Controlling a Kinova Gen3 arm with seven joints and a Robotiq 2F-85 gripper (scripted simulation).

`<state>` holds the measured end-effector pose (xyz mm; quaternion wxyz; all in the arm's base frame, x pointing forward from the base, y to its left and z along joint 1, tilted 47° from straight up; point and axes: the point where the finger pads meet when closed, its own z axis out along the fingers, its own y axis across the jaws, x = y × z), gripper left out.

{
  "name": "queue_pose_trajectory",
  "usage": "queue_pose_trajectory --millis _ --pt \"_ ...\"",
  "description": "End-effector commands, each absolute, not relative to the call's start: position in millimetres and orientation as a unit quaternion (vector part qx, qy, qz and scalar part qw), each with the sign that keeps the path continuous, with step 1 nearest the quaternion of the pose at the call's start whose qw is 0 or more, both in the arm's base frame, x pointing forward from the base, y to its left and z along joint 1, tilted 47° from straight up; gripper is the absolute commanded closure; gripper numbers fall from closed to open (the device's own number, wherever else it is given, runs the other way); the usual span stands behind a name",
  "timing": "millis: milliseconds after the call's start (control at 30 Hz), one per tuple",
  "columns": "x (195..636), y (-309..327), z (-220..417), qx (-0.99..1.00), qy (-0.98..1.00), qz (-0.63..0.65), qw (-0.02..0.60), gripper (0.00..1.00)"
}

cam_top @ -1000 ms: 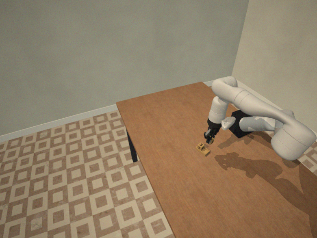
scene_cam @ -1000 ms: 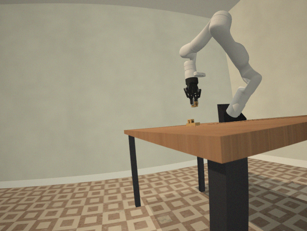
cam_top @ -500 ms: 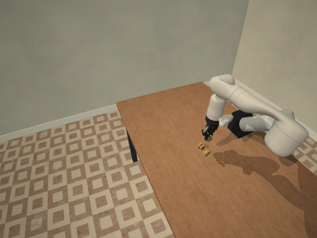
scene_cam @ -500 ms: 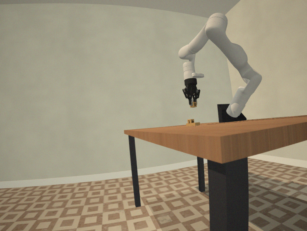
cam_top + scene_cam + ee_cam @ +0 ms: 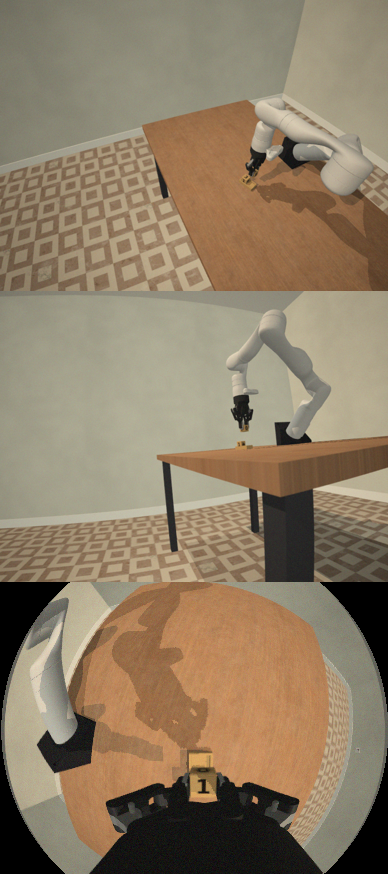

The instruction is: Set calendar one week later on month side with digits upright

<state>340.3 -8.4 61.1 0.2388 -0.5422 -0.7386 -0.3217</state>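
My gripper (image 5: 253, 174) (image 5: 243, 427) (image 5: 202, 780) points down and is shut on a wooden cube (image 5: 245, 428) (image 5: 202, 791). The cube shows a 0 in the exterior view and an upright 1 in the wrist view, with part of another digit on its far upper face. It hangs above the calendar tray (image 5: 251, 187) (image 5: 247, 447) (image 5: 199, 759), clear of it. The tray lies flat on the table. The other cube (image 5: 245, 178) (image 5: 241, 443) stands at one end of the tray, with a 3 on top and a 1 on a side. The month's name cannot be read.
The brown table (image 5: 200, 150) (image 5: 226, 460) (image 5: 260, 682) carries the tray. The arm's black base block (image 5: 290, 153) (image 5: 282, 433) (image 5: 70, 744) stands to the right in the top and exterior views. The arm's shadow falls across the table. The table's left edge is some way from the tray.
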Motion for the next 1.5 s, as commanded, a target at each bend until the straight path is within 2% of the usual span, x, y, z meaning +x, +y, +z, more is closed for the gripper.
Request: queue_pose_trajectory --millis 0,467,1467 --pt "337.8 -0.1 54.4 -0.542 -0.738 -0.320 0.243 0.74" --pt "337.6 19.4 36.3 -0.542 -0.738 -0.320 0.243 0.74" --pt "337.6 20.3 35.4 -0.542 -0.738 -0.320 0.243 0.74"
